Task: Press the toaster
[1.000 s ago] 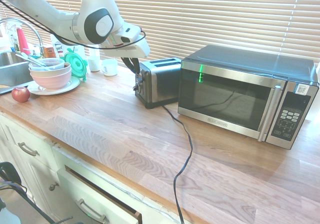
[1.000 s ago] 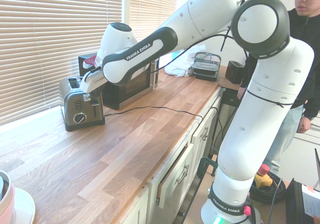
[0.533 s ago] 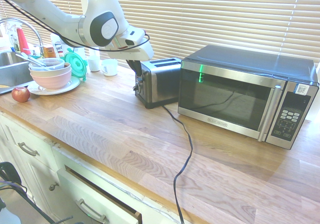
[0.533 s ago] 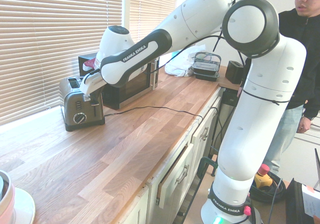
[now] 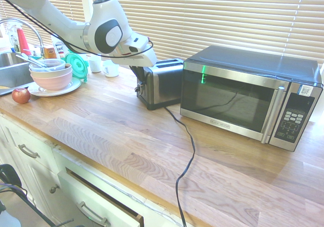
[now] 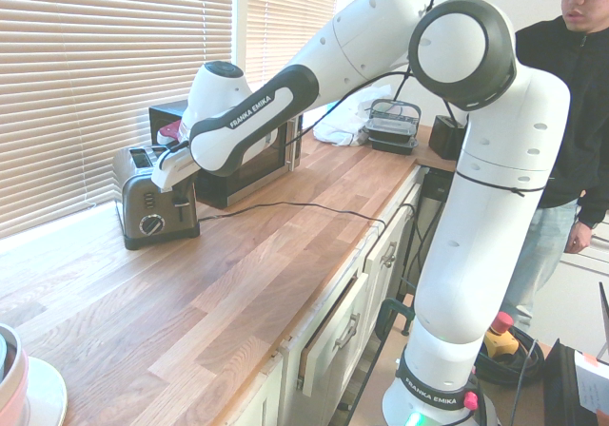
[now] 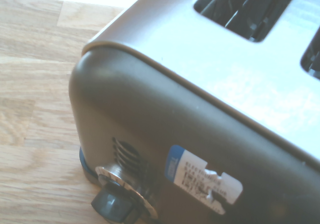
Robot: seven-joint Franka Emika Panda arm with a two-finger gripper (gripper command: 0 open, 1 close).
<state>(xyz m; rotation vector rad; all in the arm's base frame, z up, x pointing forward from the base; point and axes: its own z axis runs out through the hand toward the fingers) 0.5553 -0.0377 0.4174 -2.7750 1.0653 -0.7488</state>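
Blinds point(image 5: 202, 19) hang behind the wooden bench point(image 5: 126, 136), where the toaster point(image 5: 164, 82) stands just beside the microwave point(image 5: 228, 95), its cord point(image 5: 191, 151) trailing over the wood toward the front edge. The claw point(image 5: 137, 74) is pressed together at the toaster's control end; whether it touches the casing cannot be told.

Only the first exterior view shows the sink point(image 5: 15, 75), the apple point(image 5: 21, 96) and the white mug point(image 5: 110, 68). The second exterior view adds a man point(image 6: 580, 93) in glasses beyond the arm, with a pale plastic bag point(image 6: 344, 124) and a dark-based container point(image 6: 392, 126) farther along the bench. The wrist view alone gives the torn sticker point(image 7: 205, 181) clearly, close to the toaster's knob point(image 7: 112, 204) — and parts of two slots point(image 7: 245, 9), with thin wires inside the fuller one.

Containers gather by the sink: a pink bowl point(image 5: 52, 82) sits on a white plate point(image 5: 38, 92) with other bowls stacked in it, and light-colored utensils point(image 5: 29, 60) lie across the top one. A green strainer point(image 5: 76, 66) leans nearby. Below, a drawer point(image 5: 93, 199) stands partly open — its contents cannot be made out.
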